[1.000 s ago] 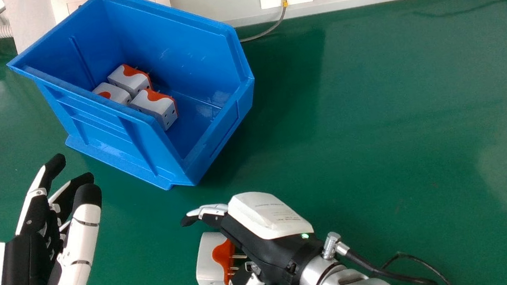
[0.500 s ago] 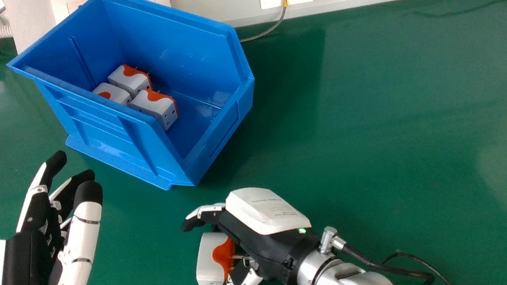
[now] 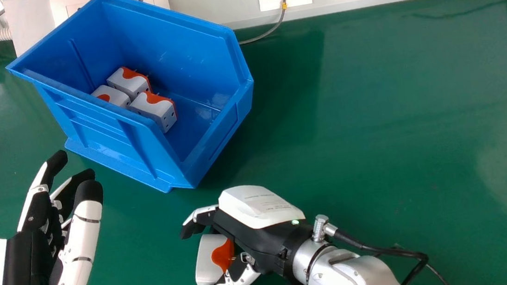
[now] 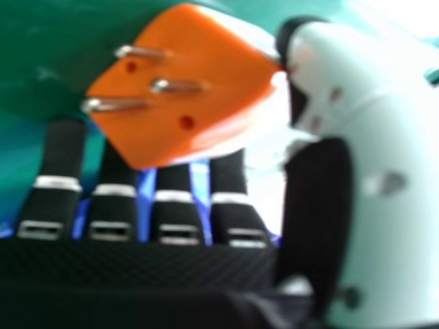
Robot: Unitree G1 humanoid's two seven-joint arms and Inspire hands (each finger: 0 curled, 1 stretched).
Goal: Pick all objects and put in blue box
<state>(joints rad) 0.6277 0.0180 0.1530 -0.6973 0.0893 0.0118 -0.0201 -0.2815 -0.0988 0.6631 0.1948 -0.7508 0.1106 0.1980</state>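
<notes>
Probably light for its bulk and quite rigid, the plug adapter (image 3: 207, 264) looks like hard moulded plastic, so it should take a firm squeeze without giving, though its smooth casing could slide if pressed at a slant. The safest hold is across the two opposite sides of the white body, with the metal pins (image 4: 175, 86) kept free of load, since they are the part likeliest to snag or bend. It sits on the near part of the surface (image 3: 371, 112), between fingers and thumb of the right robot hand (image 3: 256, 240), which is curled in around it with the thumb (image 4: 384, 192) against its edge; whether it is lifted at all, I cannot tell. The left robot hand (image 3: 28, 262) is at the left of the head view, its fingers loosely bent and apart from the thumb. As for looks, the adapter is a chunky block, glossy white, with an orange face (image 4: 219, 82) whose colour runs over onto the side in a curved patch. Three round pins stand out from that face, towards the palm, beside two small round marks. Three similar adapters (image 3: 155, 110) lie close together inside the blue box (image 3: 202, 45), white and orange too
</notes>
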